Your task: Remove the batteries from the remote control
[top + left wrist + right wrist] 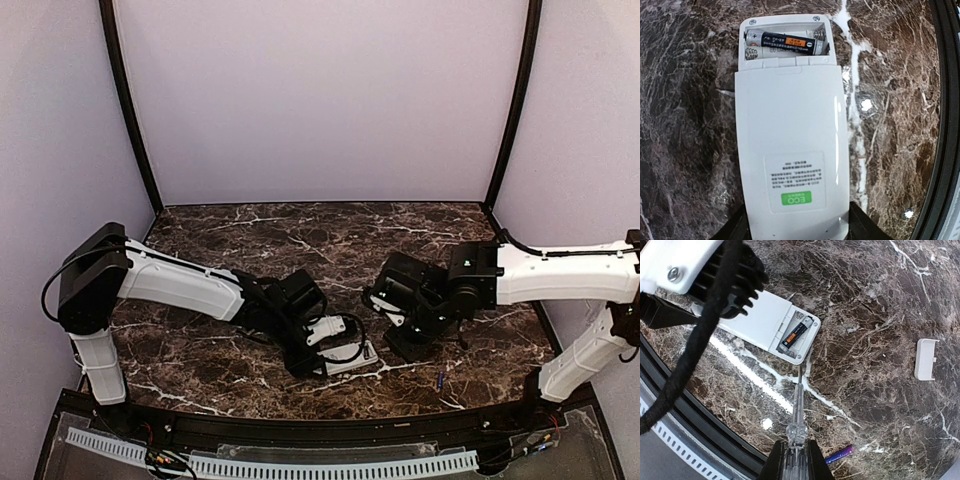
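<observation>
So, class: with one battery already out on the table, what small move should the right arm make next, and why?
Probably ease the tip of the tool into the open compartment and lever out the last battery. It lies alone in the remote, which the left gripper holds; the tool in the right gripper points at it, tip near the rim.

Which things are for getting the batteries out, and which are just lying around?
For the job: remote control, in the left gripper; battery inside it; loose battery on the table; pointed tool in the right gripper.
Lying about: small white cover, alone on the table.
</observation>
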### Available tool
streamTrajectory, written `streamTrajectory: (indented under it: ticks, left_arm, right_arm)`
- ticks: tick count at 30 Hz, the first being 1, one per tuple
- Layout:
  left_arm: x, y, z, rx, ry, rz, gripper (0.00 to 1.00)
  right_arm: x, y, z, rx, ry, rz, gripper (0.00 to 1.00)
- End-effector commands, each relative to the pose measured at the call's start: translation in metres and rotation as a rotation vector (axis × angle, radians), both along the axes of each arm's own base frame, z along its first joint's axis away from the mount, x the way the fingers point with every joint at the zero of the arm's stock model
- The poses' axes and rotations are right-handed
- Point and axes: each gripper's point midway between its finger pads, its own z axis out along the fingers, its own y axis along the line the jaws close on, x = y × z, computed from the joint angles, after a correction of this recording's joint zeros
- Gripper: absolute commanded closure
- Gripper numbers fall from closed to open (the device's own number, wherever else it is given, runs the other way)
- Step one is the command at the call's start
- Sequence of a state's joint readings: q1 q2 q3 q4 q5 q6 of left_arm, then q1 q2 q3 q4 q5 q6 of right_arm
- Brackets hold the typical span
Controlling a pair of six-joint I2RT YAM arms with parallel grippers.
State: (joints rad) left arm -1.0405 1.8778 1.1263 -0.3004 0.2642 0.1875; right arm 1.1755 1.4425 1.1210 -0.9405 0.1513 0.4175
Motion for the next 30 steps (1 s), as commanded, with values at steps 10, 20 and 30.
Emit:
streamTrajectory:
  ticks: [10,20,30]
  left_arm:
    - [0.021,0.027,-0.015,0.136,-0.206,0.035,1.00]
    - [0.022,0.026,-0.016,0.115,-0.225,0.027,1.00]
    - [0.031,0.023,-0.015,0.096,-0.270,0.053,1.00]
  right_arm:
    - [0.023,0.000,-0.001,0.156,0.135,-0.226,1.00]
    - [0.039,0.011,-0.001,0.344,0.262,-0.260,1.00]
    - [0.043,0.008,-0.007,0.394,0.314,-0.269,1.00]
